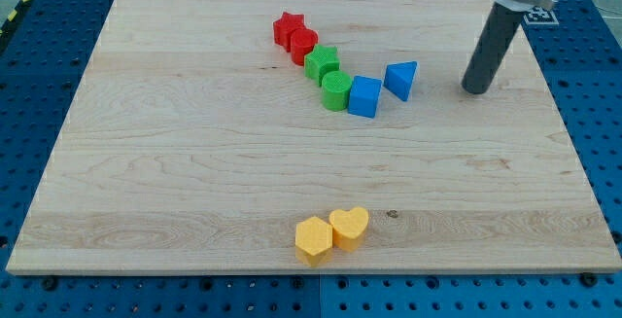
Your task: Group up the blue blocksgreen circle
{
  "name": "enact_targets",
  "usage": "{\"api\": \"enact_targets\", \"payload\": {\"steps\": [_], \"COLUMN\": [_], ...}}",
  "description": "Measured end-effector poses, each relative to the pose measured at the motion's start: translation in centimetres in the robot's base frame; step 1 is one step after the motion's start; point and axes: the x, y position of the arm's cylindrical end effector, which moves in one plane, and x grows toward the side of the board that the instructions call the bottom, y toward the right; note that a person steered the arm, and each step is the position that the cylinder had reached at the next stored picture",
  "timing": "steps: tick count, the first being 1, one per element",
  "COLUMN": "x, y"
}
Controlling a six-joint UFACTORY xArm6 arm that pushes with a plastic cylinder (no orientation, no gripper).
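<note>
A blue cube (pixel 365 96) sits near the board's middle top, touching a green circle (pixel 336 91) on its left. A blue triangle (pixel 401 79) lies just to the right of the cube, with a small gap between them. My tip (pixel 476 88) rests on the board to the right of the blue triangle, well apart from it. The rod rises from there to the view's top right.
A green star-like block (pixel 323 64) touches the green circle from the upper left. A red star (pixel 288 29) and a red circle (pixel 303 44) continue that chain. A yellow hexagon (pixel 313 238) and a yellow heart (pixel 350 227) sit near the wooden board's (pixel 146 162) bottom edge.
</note>
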Motion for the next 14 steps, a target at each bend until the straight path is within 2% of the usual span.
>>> {"api": "enact_targets", "payload": {"steps": [4,5,6,7,8,9,11,12,13,14], "x": [-1.2,-2.0,-2.2,1.6,7.3,10.2,9.5,7.1,5.3,5.3], "y": [-8.7,-9.4,-6.4,-2.9,-2.6,-7.5,-23.3,-25.1,-24.1,-21.7]}}
